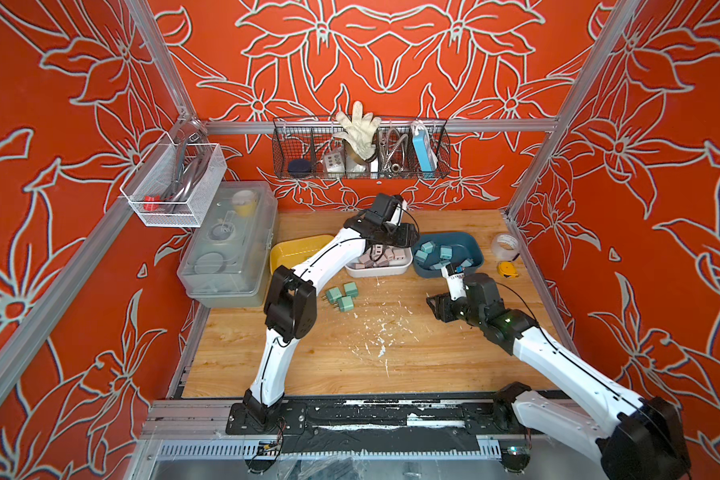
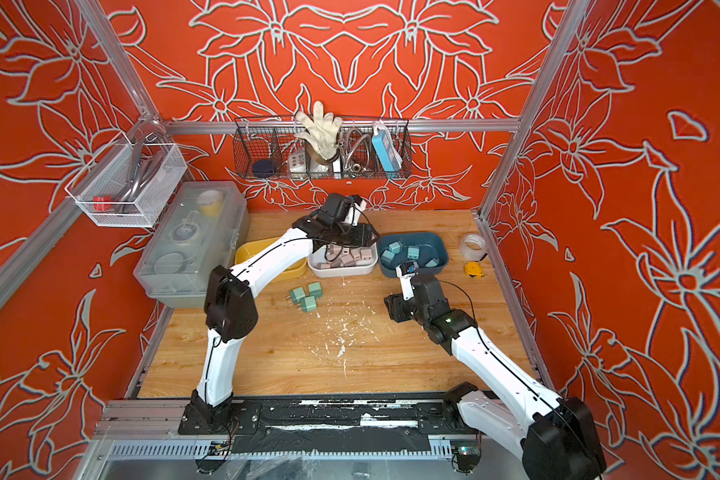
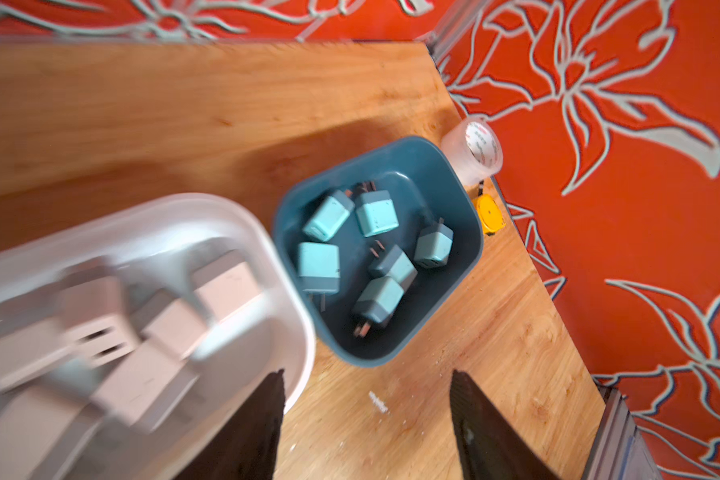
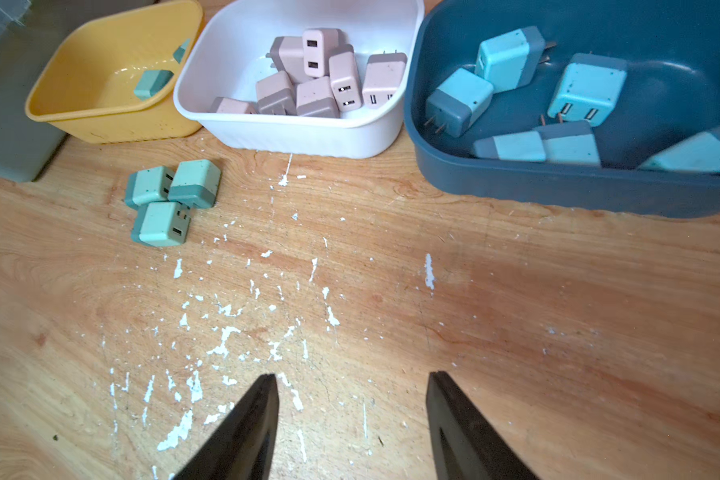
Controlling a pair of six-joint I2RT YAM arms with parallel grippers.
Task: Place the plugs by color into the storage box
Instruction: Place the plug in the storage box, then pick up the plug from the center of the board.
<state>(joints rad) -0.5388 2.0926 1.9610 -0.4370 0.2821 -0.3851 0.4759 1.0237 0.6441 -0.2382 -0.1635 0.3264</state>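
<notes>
Three open storage boxes stand in a row at the back of the table. The yellow box (image 4: pixel 113 120) holds mint green plugs (image 4: pixel 152 83). The white box (image 4: pixel 300 137) holds several dusty pink plugs (image 4: pixel 321 79). In the dark blue box (image 4: pixel 558 187) lie several light blue plugs (image 3: pixel 375 212). Three more mint green plugs (image 1: pixel 341 296) lie together on the table in front of the yellow box. My left gripper (image 3: pixel 366 374) hangs open and empty over the right end of the white box (image 1: pixel 375 272). My right gripper (image 4: pixel 352 376) is open and empty above bare wood in front of the blue box (image 1: pixel 476 249).
A clear lidded case (image 1: pixel 229 245) stands at the left edge. A tape roll (image 1: pixel 506 245) and a yellow tape measure (image 1: pixel 508 269) lie right of the blue box. A black wire basket (image 1: pixel 360 149) and a white one (image 1: pixel 175 183) hang on the walls. White flecks mark the wood.
</notes>
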